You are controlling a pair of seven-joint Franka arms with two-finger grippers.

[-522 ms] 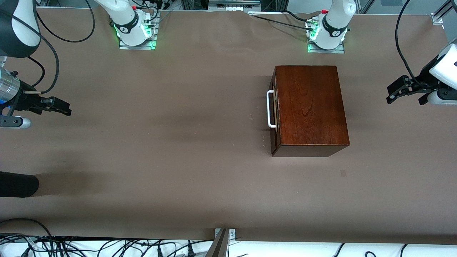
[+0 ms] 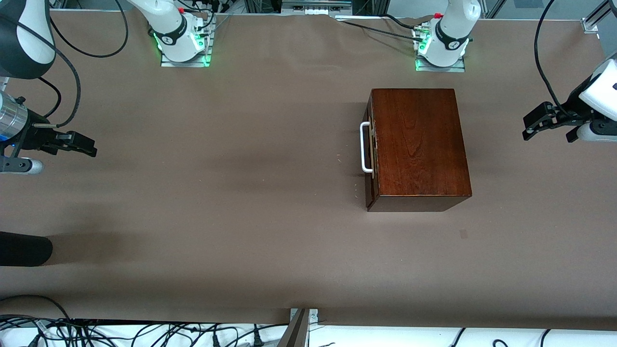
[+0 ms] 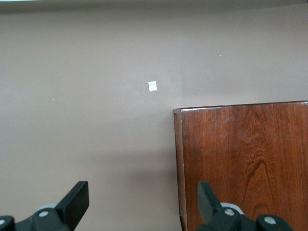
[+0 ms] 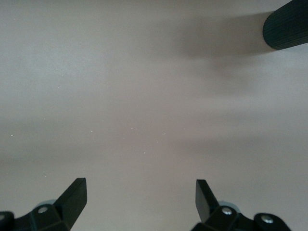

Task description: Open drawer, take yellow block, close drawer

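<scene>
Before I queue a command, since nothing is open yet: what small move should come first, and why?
Probably bring the right claw, open over bare table at its arm's end, toward the white handle, which faces that end. The drawer sits shut in the box, so no yellow block shows. The left claw, open, waits above the table at its end.

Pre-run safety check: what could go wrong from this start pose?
1. The drawer is shut and its white handle is a thin loop close to the front; fingers could slip off or miss it.
2. The wooden box sits loose on the table; pulling may drag it.
3. The yellow block is unseen. Left gripper and right gripper, both open, wait at the table's ends.
</scene>
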